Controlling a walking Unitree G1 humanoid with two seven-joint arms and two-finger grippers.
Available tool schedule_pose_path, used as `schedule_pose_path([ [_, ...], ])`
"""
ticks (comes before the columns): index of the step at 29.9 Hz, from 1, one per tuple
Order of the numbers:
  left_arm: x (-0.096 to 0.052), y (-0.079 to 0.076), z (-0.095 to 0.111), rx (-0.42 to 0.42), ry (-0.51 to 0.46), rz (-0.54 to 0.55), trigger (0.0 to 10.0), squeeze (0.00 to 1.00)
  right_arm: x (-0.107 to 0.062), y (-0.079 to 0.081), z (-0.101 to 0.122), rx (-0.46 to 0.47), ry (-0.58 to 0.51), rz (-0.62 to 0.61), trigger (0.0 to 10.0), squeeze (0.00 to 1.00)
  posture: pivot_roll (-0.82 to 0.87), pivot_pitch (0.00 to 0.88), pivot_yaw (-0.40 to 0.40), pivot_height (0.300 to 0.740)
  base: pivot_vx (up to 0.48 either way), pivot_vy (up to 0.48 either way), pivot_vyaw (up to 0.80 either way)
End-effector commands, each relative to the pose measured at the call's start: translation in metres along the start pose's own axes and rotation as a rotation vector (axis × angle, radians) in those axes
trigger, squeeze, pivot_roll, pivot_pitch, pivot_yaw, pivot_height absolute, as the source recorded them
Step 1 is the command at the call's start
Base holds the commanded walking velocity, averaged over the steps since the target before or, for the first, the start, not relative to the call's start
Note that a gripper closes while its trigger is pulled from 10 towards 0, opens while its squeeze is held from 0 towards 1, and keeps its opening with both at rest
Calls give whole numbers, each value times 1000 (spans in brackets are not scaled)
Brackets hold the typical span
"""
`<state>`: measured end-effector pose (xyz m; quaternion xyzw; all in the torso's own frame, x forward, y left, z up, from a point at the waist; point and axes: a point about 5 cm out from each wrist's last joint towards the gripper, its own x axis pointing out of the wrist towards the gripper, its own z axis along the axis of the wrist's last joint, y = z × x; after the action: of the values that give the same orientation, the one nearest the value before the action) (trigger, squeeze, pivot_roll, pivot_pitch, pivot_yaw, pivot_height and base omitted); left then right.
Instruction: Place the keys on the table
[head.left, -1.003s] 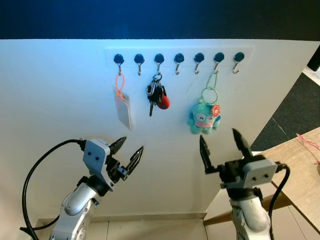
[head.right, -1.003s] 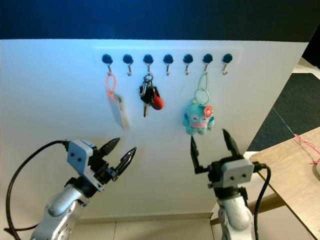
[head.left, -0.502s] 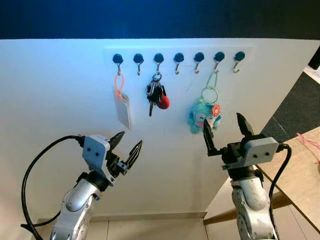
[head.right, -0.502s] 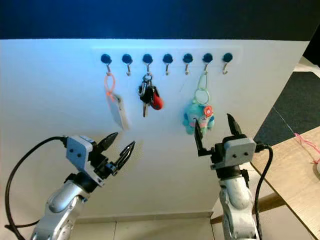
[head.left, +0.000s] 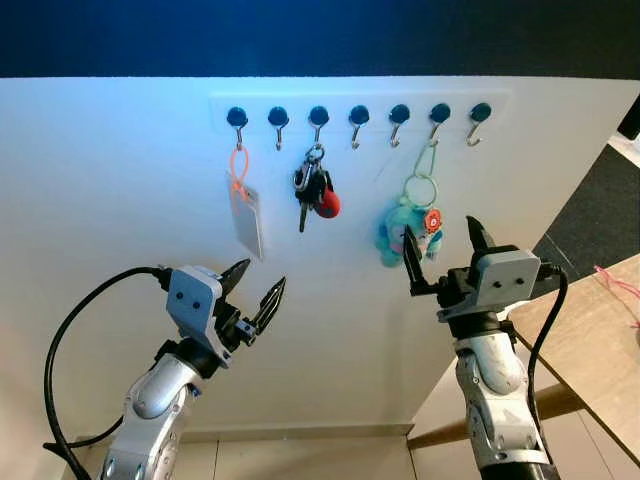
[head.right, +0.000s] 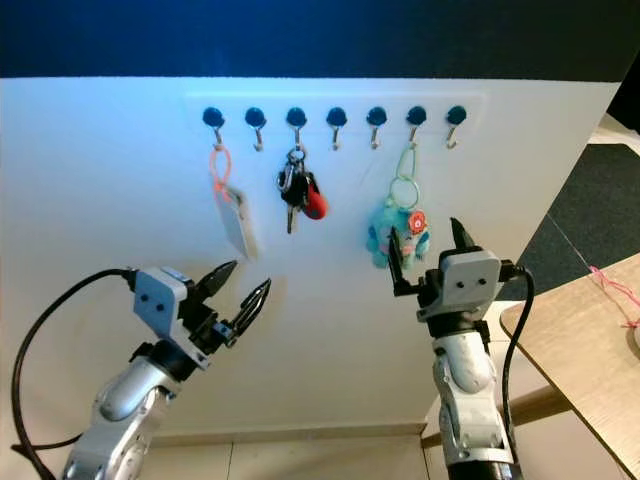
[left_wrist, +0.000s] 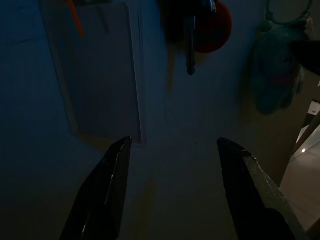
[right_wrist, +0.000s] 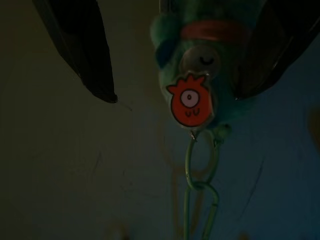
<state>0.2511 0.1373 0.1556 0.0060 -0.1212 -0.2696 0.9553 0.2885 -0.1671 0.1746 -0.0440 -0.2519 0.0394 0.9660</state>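
A key bunch with a red fob (head.left: 316, 193) hangs from the third hook of a hook rail (head.left: 358, 114) on the white wall. Hanging right of it is a teal plush keychain (head.left: 405, 233) on a green ring. My right gripper (head.left: 440, 232) is open and raised at the plush; the right wrist view has the plush (right_wrist: 200, 35) and its orange charm (right_wrist: 192, 102) between the two fingers, close up. Lower left, my left gripper (head.left: 262, 275) stands open below a white card (head.left: 246, 216) on an orange loop. The left wrist view dimly shows the keys (left_wrist: 200, 25).
A wooden table (head.left: 600, 340) stands at the right, its corner near my right arm. Dark carpet (head.left: 590, 215) lies behind it. Several rail hooks are bare. Pale floor tiles (head.left: 300, 460) run along the wall's foot.
My right gripper has risen and moved in toward the wall, from below the plush keychain up to it. The left gripper has hardly shifted.
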Motion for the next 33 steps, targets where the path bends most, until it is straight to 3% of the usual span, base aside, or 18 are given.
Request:
schedule_pose_path([
  [1, 1, -4, -1, -19, -7, -14, 10000, 0, 0, -2, -7, 3, 37, -2, 10000, 0, 7, 48, -6, 740, 0, 0, 0],
  [4, 4, -15, 5, -46, -40, -98, 10000, 0, 6, -1, -13, 14, 69, 26, 10000, 0, 7, 42, -9, 740, 0, 0, 0],
  [15, 26, -48, 36, -26, -133, -292, 10000, 0, 12, 5, -15, 31, 81, 60, 10000, 0, 8, 42, -11, 740, 0, 0, 0],
  [33, 32, -41, 34, 30, -117, -247, 10000, 0, 15, 7, -27, 102, 149, 110, 10000, 0, 4, 43, -9, 740, 0, 0, 0],
])
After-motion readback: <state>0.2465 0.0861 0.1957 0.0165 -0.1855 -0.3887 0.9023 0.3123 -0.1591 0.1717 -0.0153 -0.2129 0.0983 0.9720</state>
